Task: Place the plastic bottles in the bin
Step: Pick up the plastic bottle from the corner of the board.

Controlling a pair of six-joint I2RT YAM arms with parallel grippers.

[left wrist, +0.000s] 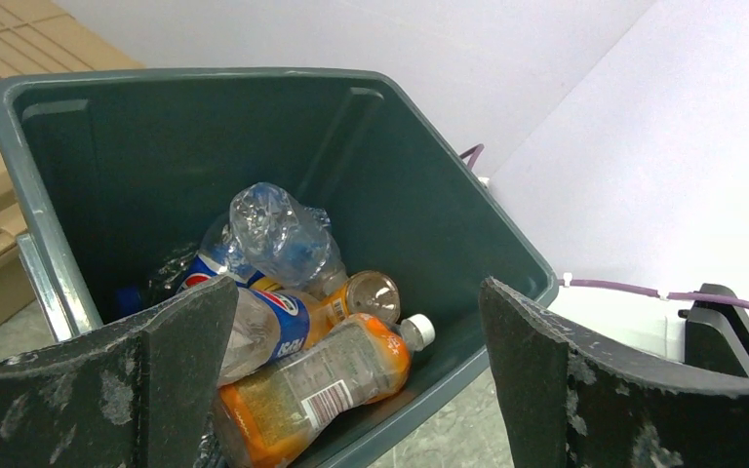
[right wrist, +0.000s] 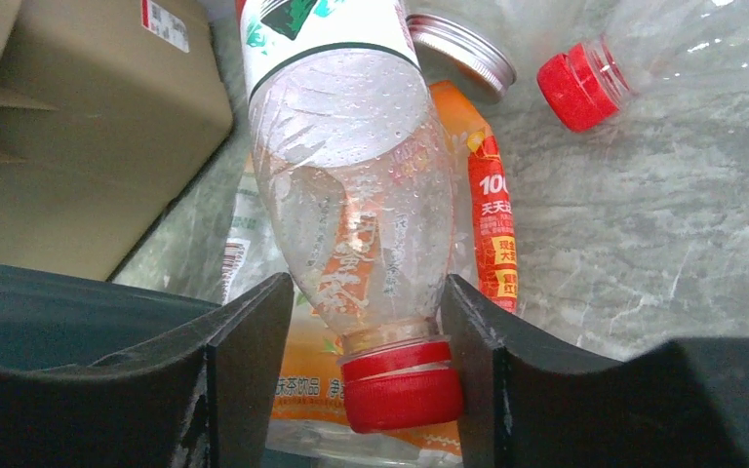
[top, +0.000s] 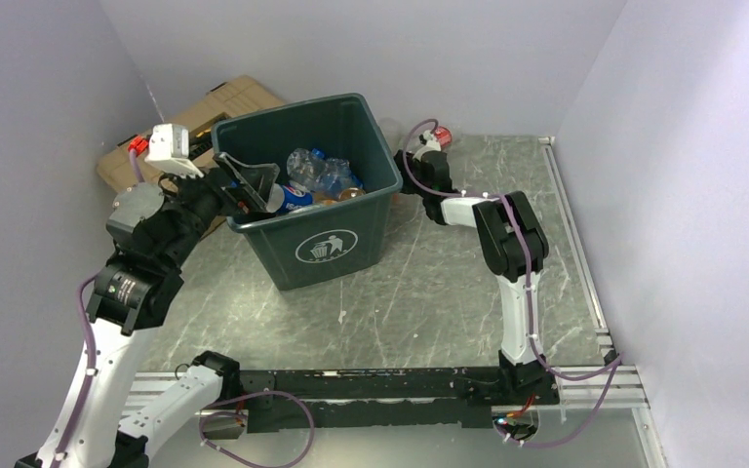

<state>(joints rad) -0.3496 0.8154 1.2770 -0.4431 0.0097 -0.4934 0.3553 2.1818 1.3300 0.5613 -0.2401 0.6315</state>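
Observation:
The dark green bin (top: 351, 229) stands mid-table and holds several plastic bottles: an orange one (left wrist: 322, 385), a blue-labelled one (left wrist: 263, 331) and a crushed clear one (left wrist: 278, 229). My left gripper (top: 254, 185) hangs open over the bin's left rim (left wrist: 39, 224), with nothing between its fingers. Behind the bin's right corner, my right gripper (right wrist: 366, 292) is closing its fingers around the neck of a clear bottle (right wrist: 351, 156) with a red cap (right wrist: 400, 385). That bottle lies over an orange-labelled bottle (right wrist: 488, 224). Another red-capped clear bottle (right wrist: 585, 83) lies on the table beyond.
A tan ribbed case (top: 224, 102) sits behind the bin at the back left, against the wall. A brown box (right wrist: 88, 127) stands close to the left of the right gripper. A round metal lid (right wrist: 460, 49) lies among the bottles. White walls enclose the table on three sides.

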